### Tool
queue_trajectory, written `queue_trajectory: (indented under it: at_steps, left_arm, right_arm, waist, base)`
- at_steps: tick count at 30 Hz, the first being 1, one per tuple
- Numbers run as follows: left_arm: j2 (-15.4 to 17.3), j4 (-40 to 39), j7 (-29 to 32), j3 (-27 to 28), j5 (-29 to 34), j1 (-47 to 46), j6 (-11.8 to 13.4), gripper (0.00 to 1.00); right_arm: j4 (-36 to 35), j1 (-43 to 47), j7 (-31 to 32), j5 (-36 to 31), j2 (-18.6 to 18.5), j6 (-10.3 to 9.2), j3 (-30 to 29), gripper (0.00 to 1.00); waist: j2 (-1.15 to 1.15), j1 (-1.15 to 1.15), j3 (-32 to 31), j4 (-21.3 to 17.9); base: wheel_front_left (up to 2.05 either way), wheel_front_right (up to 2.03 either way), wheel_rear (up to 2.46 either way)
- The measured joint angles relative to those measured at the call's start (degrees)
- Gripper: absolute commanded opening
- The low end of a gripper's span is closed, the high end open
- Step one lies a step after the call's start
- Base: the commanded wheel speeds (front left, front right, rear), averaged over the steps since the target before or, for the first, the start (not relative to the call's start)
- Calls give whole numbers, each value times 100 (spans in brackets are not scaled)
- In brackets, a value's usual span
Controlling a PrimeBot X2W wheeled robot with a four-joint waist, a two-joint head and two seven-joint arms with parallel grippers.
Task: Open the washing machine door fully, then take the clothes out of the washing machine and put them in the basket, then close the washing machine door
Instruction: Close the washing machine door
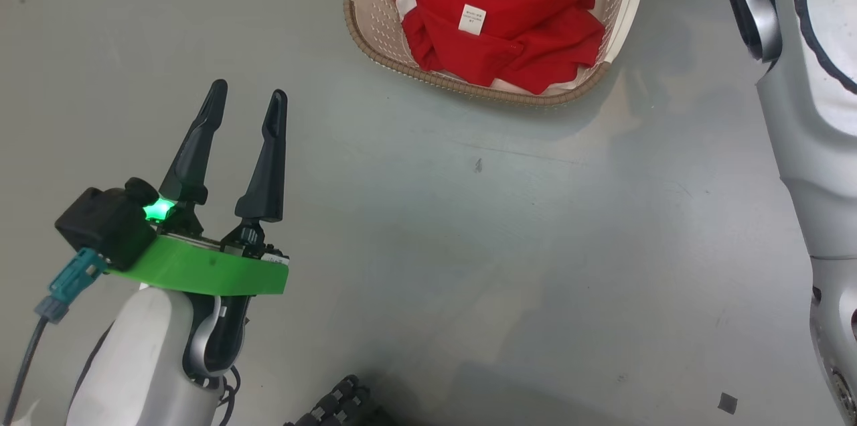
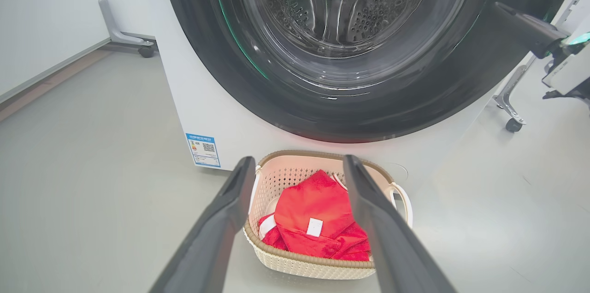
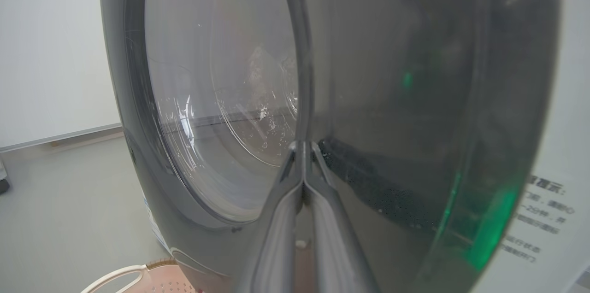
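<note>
Clothes point(image 1: 502, 17) sit in the basket point(image 1: 375, 31), so it's down to the washing machine door point(image 2: 461, 76). It's dead ahead of the right end effector point(image 3: 303, 145), which is clenched on nothing, tips seemingly on its face. Left end effector point(image 1: 248, 91) hangs released, farther off.

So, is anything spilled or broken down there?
Nothing stands out. The bright red clothes lie bunched inside the cream perforated plastic basket. The round black-rimmed washing machine door looks whole, with a few specks on its glass. The grey floor has just some small dark marks.
</note>
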Motion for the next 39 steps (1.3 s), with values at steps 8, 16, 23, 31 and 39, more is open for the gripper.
queue_trajectory:
  at_steps: [8,16,23,31,39]
  left_arm:
    - [-34,40,0,-85,-18,-126,0,100]
    - [-35,113,-1,-91,-34,-135,-9,100]
    - [-49,160,-1,-105,-41,-152,-11,100]
    - [-93,220,0,-108,-41,-205,-11,100]
    - [-105,297,-1,-103,-33,-227,-11,100]
  right_arm:
    - [148,-271,0,-82,-109,-116,-132,0]
    - [236,-423,-2,-85,-108,-268,-261,0]
    - [289,-493,-57,-85,-94,-312,-325,0]
    - [416,-542,-138,-86,-76,-352,-330,0]
    - [650,-471,-160,-81,-73,-369,-338,0]
  waist:
    - [0,0,107,55]
    - [0,0,157,105]
    - [0,0,186,151]
    - [0,0,173,190]
    - [0,0,-19,181]
  base:
    - [0,0,0]
    - [0,0,0]
    - [0,0,0]
    - [0,0,0]
    - [0,0,0]
